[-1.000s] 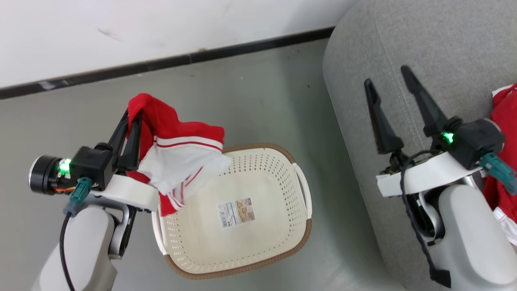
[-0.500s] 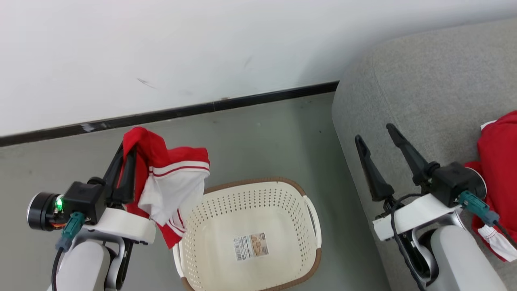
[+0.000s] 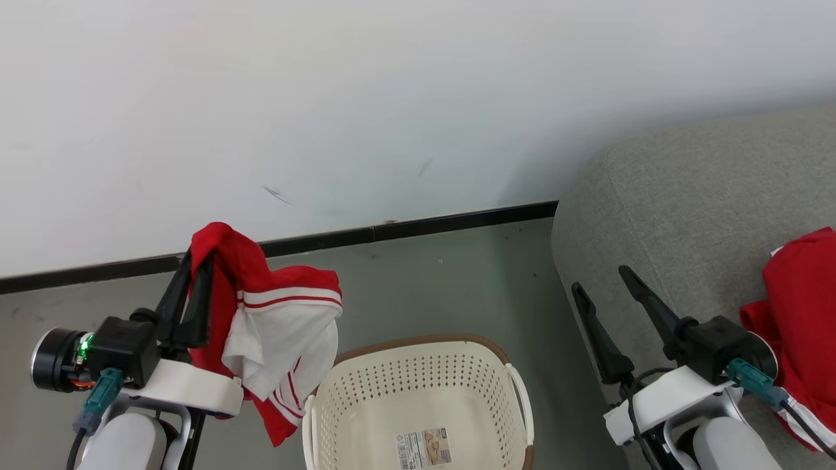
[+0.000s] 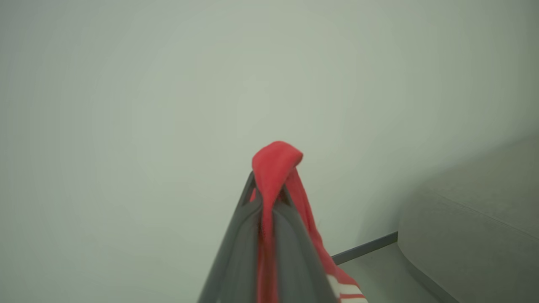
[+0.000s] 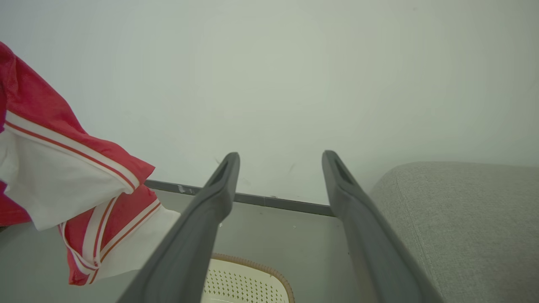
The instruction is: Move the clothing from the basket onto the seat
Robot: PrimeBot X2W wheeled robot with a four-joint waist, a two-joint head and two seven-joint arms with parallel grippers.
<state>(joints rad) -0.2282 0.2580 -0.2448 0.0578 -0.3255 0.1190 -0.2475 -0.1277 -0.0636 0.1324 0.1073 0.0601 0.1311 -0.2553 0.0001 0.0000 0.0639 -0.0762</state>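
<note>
A red garment with white panels and stripes, part of the clothing, hangs from my left gripper, which is shut on it. The cloth drapes over the fingertips in the left wrist view, where the gripper pinches the red fabric. It hangs in the air just left of the cream perforated basket, which holds nothing but a paper label. A second red garment lies on the grey seat. My right gripper stands open beside the sofa arm, and between its fingers there is nothing.
A white wall with a dark baseboard runs behind. Grey floor lies between the basket and the wall. The sofa's rounded arm rises at the right, close to the basket.
The head view has tilted up, so more wall shows and everything sits lower. The held garment overlaps less of the basket's rim and hangs mostly to its left. Both grippers keep their states.
</note>
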